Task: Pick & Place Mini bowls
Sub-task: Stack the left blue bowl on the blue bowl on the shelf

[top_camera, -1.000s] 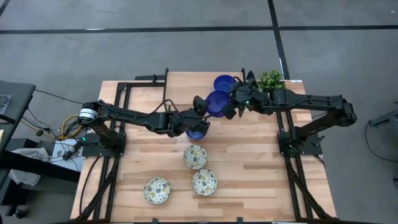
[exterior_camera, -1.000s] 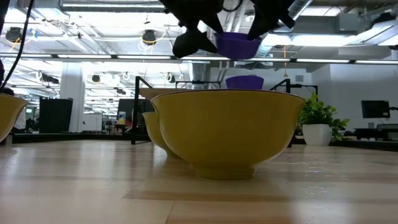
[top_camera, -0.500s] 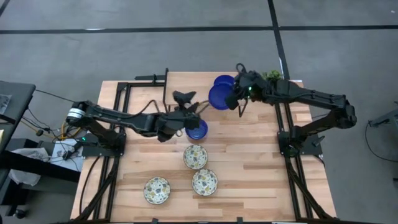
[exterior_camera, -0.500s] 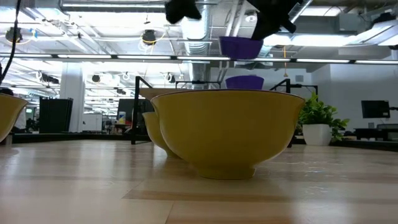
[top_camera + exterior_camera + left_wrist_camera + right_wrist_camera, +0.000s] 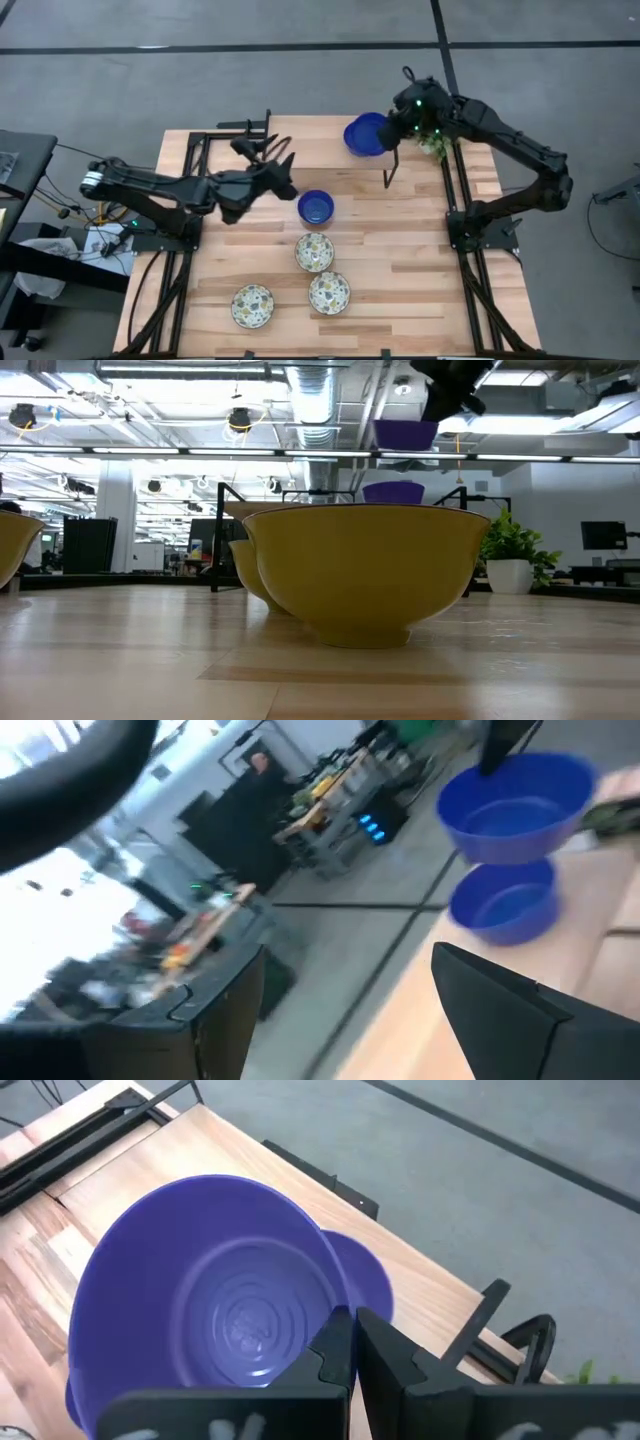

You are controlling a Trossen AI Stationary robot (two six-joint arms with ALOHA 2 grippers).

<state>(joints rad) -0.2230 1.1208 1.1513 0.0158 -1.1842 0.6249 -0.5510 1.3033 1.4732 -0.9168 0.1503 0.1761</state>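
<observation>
My right gripper (image 5: 391, 130) is shut on a glossy cobalt blue mini bowl (image 5: 364, 135) and holds it in the air near the table's far edge. It hangs over a second blue bowl (image 5: 372, 1285), which rests on its base on a raised wooden shelf. A third blue bowl (image 5: 316, 207) stands mid-table. Three white bowls with speckled floral insides (image 5: 314, 251) (image 5: 329, 292) (image 5: 252, 305) sit toward the near edge. My left gripper (image 5: 268, 152) is open, raised to the left of the blue bowls, and touches nothing. My right gripper pinches the raised blue bowl by its rim (image 5: 338, 1295), on the side toward the table's right edge. One finger is inside the bowl and one finger (image 5: 385, 1355) outside. The bowl (image 5: 405, 433) is lifted clear and sits about level, mouth up.
A small green plant (image 5: 434, 140) in a white pot stands at the far right corner, right beside my right arm. Black frame rails (image 5: 200, 160) run along the table's left and right sides. In the low view a floral bowl (image 5: 365, 570) fills the foreground.
My left gripper has drawn back from beside the raised blue bowl toward the table's left edge. My right gripper has carried that bowl toward the far right, so that it now hangs over the blue bowl at the far edge.
</observation>
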